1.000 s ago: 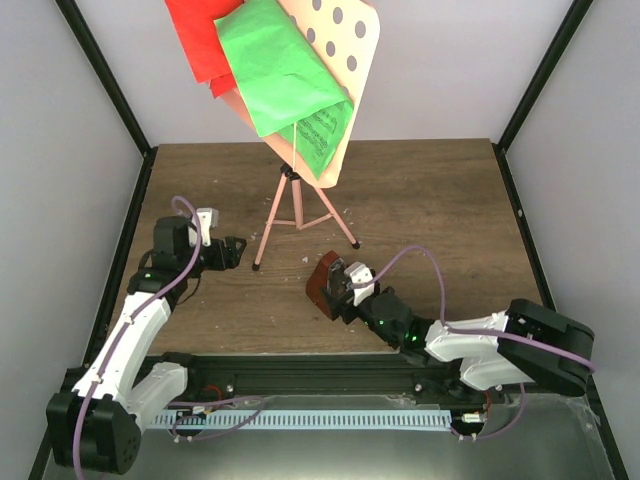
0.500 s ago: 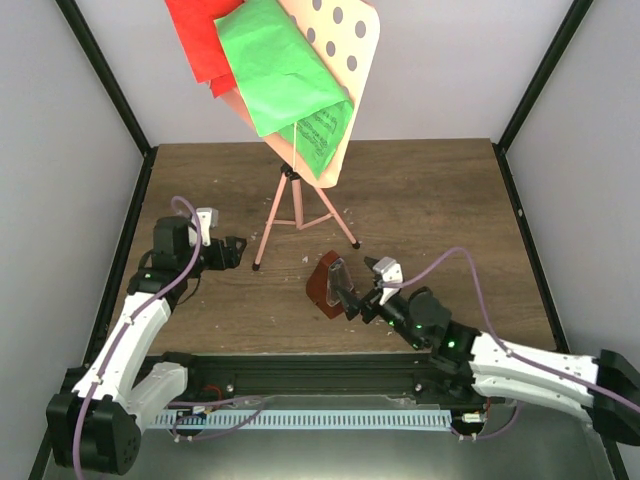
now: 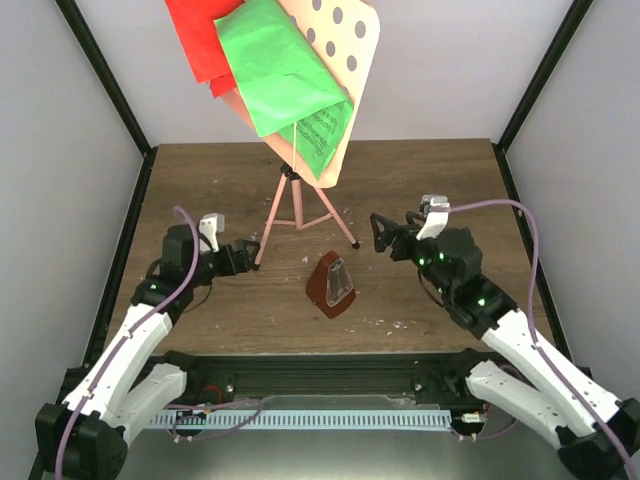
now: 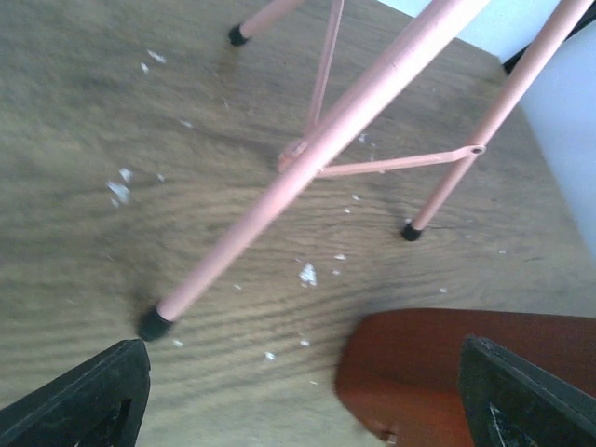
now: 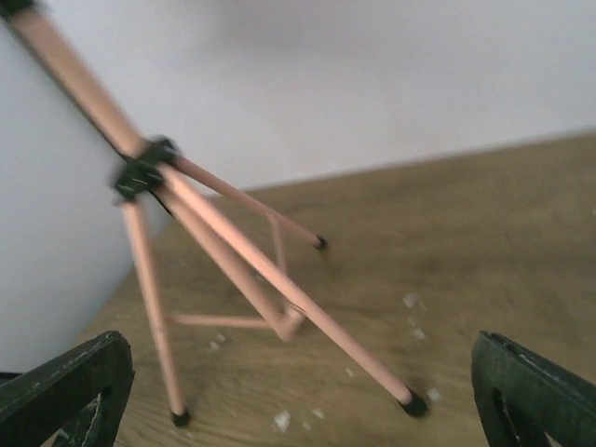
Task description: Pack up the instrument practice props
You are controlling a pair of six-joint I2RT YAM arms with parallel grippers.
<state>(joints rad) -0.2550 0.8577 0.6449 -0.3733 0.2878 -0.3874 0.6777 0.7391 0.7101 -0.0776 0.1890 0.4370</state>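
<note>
The pink tripod music stand (image 3: 293, 205) stands at mid table, its hole-dotted desk (image 3: 345, 45) carrying a green sheet (image 3: 275, 70) and a red sheet (image 3: 200, 40). The reddish-brown metronome (image 3: 331, 284) with its clear cover stands in front of it, free of both grippers. My left gripper (image 3: 240, 255) is open and empty beside the stand's near-left foot; its view shows the stand's legs (image 4: 307, 168) and the metronome (image 4: 438, 372). My right gripper (image 3: 383, 235) is open and empty, raised right of the stand's right foot, facing the tripod (image 5: 233, 261).
The brown wooden table (image 3: 440, 190) bears small white flecks (image 4: 305, 273) around the tripod feet. Black frame posts (image 3: 535, 85) and white walls close in the sides and back. A black rail (image 3: 310, 375) runs along the near edge.
My right gripper let go of the metronome, opened, and swung up and right to beside the stand's right foot. The metronome now stands free. My left gripper moved slightly right toward the tripod.
</note>
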